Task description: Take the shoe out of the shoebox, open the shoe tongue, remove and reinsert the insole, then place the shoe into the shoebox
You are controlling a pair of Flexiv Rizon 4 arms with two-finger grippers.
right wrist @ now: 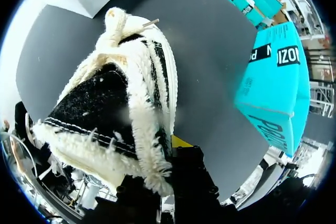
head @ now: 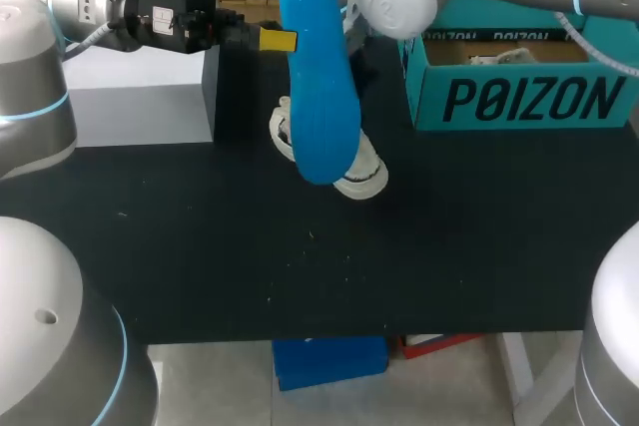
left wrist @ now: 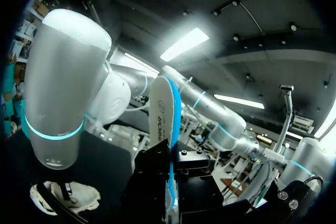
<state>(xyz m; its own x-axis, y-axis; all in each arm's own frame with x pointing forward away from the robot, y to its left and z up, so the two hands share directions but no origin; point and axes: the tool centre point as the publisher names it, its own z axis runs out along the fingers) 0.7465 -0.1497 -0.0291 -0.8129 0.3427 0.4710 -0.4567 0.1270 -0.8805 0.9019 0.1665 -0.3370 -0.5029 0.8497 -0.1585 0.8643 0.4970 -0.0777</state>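
**Printed matter.** Shoebox [head: 519, 97]: one word in large dark capitals runs across the teal front wall, seen whole in the head view. In the right wrist view the same box [right wrist: 273, 93] shows lettering on two walls, each part cut off or skewed. Insole [left wrist: 159, 116]: a line of dark letters runs lengthwise on its pale face, too foreshortened to spell out. Left arm [head: 90, 7]: small white labels [head: 160, 19] near the wrist, print too small to tell.
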